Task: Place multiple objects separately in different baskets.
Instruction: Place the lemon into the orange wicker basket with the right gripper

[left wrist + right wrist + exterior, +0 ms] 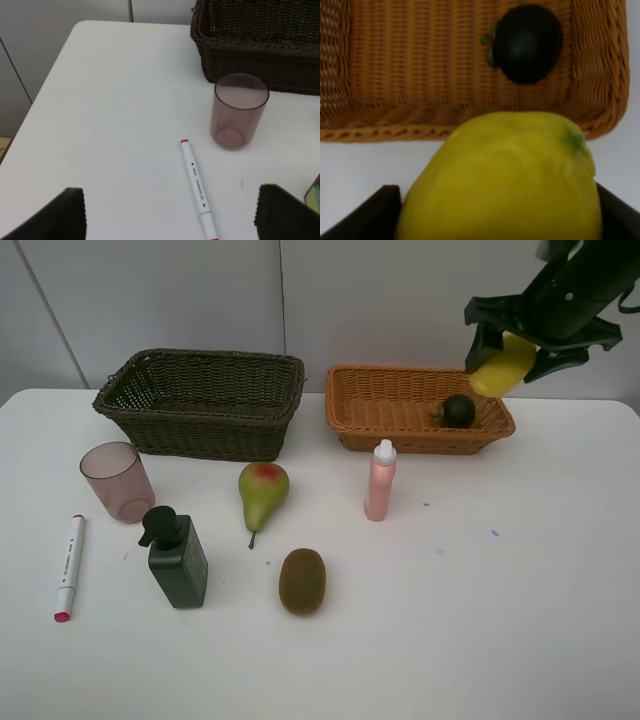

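My right gripper (pixel 508 362) is shut on the yellow lemon (pixel 503 368), held in the air above the right end of the orange-tan basket (pixel 400 440). A dark green round fruit (pixel 459 410) lies inside that basket. The dark brown basket (pixel 200 425) stands to its left. On the table are a pear (pixel 263 491), kiwi (pixel 302 581), pink bottle (pixel 380 481), pump bottle (pixel 177 558), mauve cup (pixel 117 481) and marker (pixel 68 567). My left gripper (pixel 175 217) hangs open above the marker (pixel 198 187), near the cup (pixel 239 112); it is outside the high view.
The white table's left edge (pixel 40 100) runs well to the left of the marker and cup. A pale wall stands behind both baskets. The lemon (pixel 500 175) fills most of the right wrist view, with the green fruit (pixel 527 42) beyond it.
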